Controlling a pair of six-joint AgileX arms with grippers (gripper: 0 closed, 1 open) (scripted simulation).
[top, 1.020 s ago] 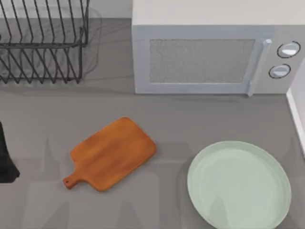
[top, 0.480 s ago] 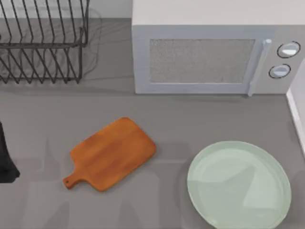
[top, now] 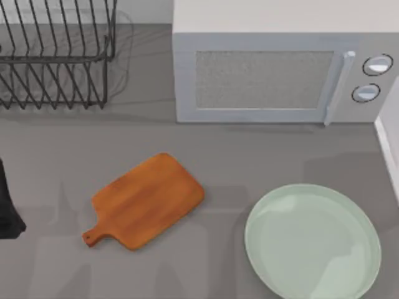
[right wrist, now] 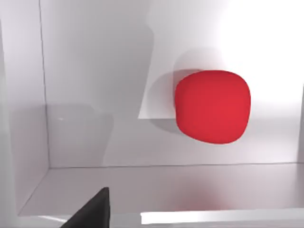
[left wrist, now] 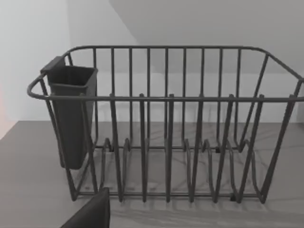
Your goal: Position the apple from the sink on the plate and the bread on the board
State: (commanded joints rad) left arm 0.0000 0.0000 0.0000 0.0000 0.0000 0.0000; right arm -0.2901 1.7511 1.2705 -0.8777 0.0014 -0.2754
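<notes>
- While our right wrist cam looked down into the pale sink [right wrist: 95, 142], the apple [right wrist: 212, 107] sat on its floor ahead of the right gripper — jaw state we couldn't tell, just a dark finger tip at the frame edge.
- Right arm was clearly nearer; the apple was round, so no axis to line up.
- Plate [top: 312, 243] lay bare at the table's right, board [top: 146, 200] bare to its left, well apart.
- Sink walls looked like the main obstruction; microwave [top: 274, 75] and dish rack [top: 56, 62] stood behind.
- Left arm [top: 7, 205] was parked at the left edge, facing the rack — fingers not readable either.
</notes>
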